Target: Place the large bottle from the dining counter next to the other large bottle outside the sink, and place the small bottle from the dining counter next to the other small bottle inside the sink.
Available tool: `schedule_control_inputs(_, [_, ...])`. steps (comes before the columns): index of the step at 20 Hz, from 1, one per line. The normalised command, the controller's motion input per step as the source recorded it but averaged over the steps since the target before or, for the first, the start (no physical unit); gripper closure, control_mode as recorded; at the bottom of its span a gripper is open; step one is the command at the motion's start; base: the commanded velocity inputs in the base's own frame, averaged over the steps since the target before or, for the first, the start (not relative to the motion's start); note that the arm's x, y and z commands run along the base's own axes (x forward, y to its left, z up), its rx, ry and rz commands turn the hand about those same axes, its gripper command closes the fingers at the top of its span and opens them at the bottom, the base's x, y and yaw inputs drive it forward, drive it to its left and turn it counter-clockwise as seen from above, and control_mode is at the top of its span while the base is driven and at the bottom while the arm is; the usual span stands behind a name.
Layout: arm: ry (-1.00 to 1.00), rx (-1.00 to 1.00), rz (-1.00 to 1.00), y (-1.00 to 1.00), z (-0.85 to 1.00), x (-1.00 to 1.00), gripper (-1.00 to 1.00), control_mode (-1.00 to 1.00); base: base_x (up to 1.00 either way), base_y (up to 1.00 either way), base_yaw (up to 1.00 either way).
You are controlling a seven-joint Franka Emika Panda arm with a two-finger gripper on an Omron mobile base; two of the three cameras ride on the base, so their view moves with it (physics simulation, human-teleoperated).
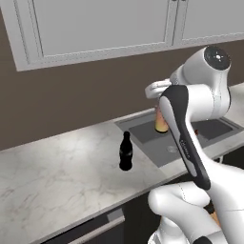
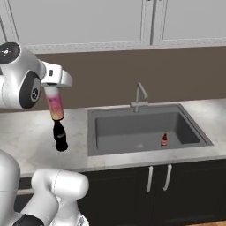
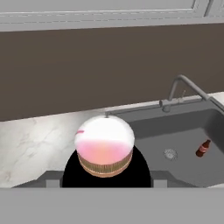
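Note:
My gripper [image 2: 53,89] is shut on the large bottle [image 2: 56,105], gripping its upper end. The pink-to-orange body hangs down over the marble worktop, just above and behind the other large bottle [image 2: 60,137], all black, which stands left of the sink [image 2: 95,132]. In the left base view my forearm partly covers the held bottle [image 1: 160,123], and the black bottle [image 1: 126,151] stands clear on the worktop. The hand view shows the held bottle [image 3: 104,151] end-on. A small bottle [image 2: 164,140] stands inside the sink basin [image 3: 202,148]. The dining counter and its small bottle are out of view.
A grey faucet [image 2: 140,98] rises behind the sink. The marble worktop [image 1: 52,176] stretches left of the black bottle. A brown wall and pale upper cabinets [image 2: 88,22] are behind, with dark cabinet doors [image 2: 159,178] below the sink.

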Motion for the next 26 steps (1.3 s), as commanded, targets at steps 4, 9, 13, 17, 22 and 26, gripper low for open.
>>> schedule_control_inputs(4, [0.00, 0.00, 0.00, 0.00, 0.00, 0.00, 1.00, 1.00, 0.06, 0.00, 0.25])
schedule_control_inputs(9, [0.00, 0.00, 0.00, 0.00, 0.00, 0.00, 1.00, 1.00, 0.19, 0.00, 0.25])
schedule_control_inputs(13, [0.00, 0.00, 0.00, 0.00, 0.00, 0.00, 1.00, 1.00, 0.27, 0.00, 0.25])
schedule_control_inputs(17, [0.00, 0.00, 0.00, 0.00, 0.00, 0.00, 1.00, 1.00, 0.31, 0.00, 0.25])
schedule_control_inputs(22, [0.00, 0.00, 0.00, 0.00, 0.00, 0.00, 1.00, 1.00, 0.44, 0.00, 0.23])
schedule_control_inputs(26, [0.00, 0.00, 0.00, 0.00, 0.00, 0.00, 1.00, 1.00, 0.65, -0.06, 0.15])
